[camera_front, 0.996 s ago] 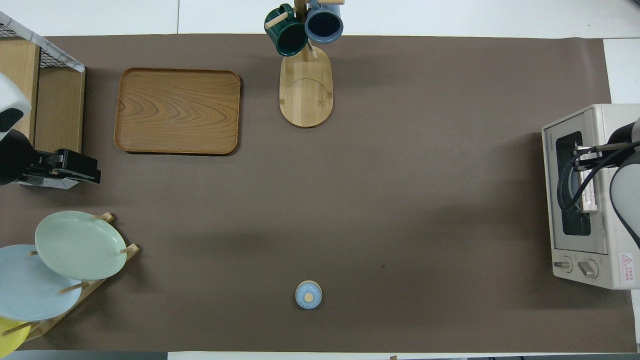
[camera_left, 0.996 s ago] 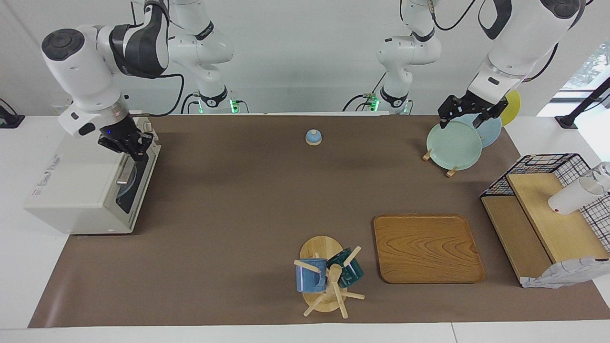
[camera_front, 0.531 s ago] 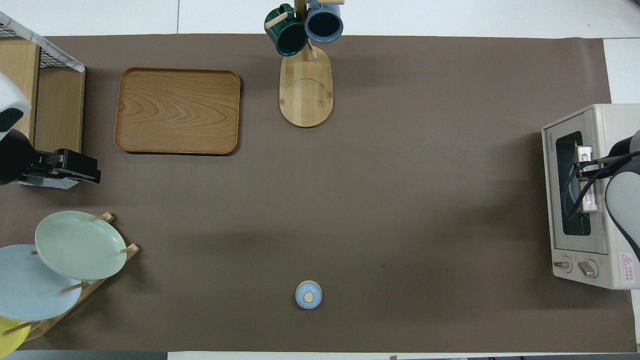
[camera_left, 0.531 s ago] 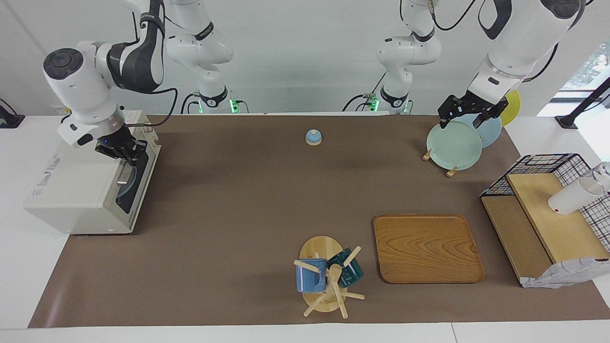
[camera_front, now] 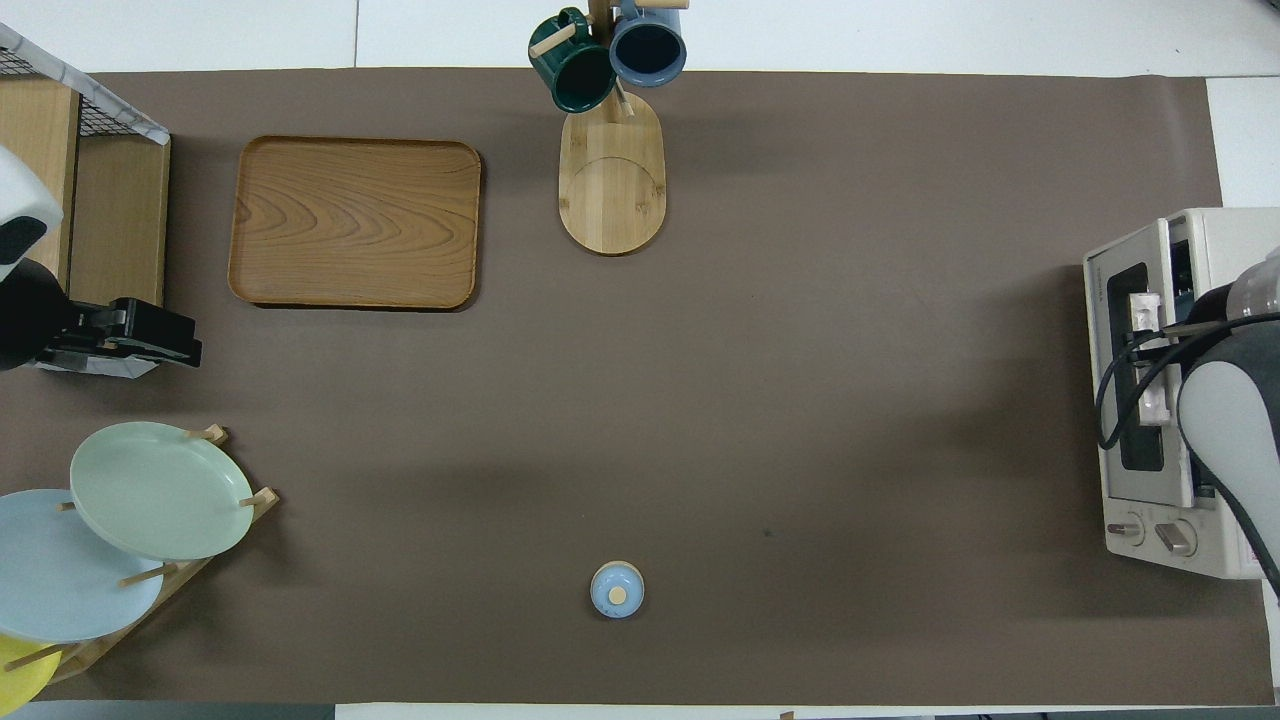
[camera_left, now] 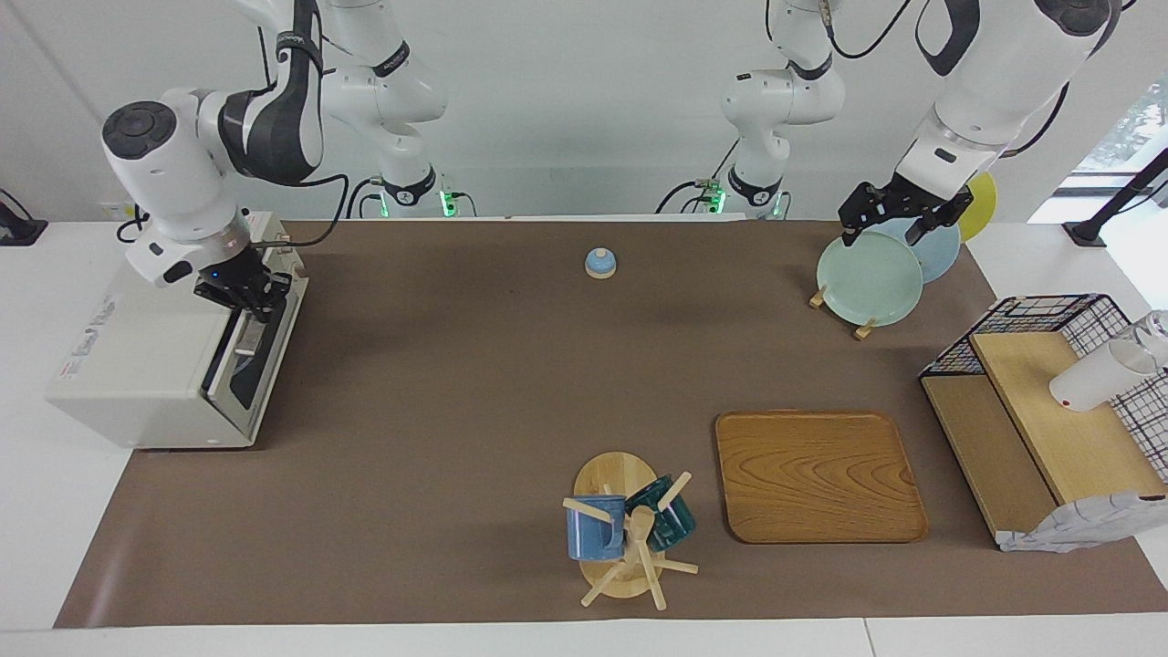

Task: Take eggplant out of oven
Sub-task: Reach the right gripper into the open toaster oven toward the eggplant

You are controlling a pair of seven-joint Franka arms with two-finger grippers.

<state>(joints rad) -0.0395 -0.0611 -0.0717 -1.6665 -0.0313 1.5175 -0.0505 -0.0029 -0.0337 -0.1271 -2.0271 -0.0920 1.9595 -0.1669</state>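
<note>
The cream-white oven (camera_left: 137,365) (camera_front: 1215,240) stands at the right arm's end of the table. Its dark glass door (camera_left: 245,374) (camera_front: 1130,420) is tilted a little outward at the top, with a narrow gap showing along that edge. My right gripper (camera_left: 243,294) (camera_front: 1160,335) is shut on the door's handle (camera_left: 244,349) (camera_front: 1152,400), at the end nearer to the robots. The eggplant is hidden inside the oven. My left gripper (camera_left: 899,226) (camera_front: 165,340) waits open over the plate rack, holding nothing.
A wooden rack with pale green (camera_left: 869,278), blue and yellow plates stands near the left arm's base. A wooden tray (camera_left: 818,474), a mug tree (camera_left: 630,534), a black wire basket with wooden shelves (camera_left: 1040,411) and a small blue bell (camera_left: 599,263) sit on the brown mat.
The right gripper has drawn the handle outward from the oven, and the door has gone from closed to slightly ajar. The left arm has not moved.
</note>
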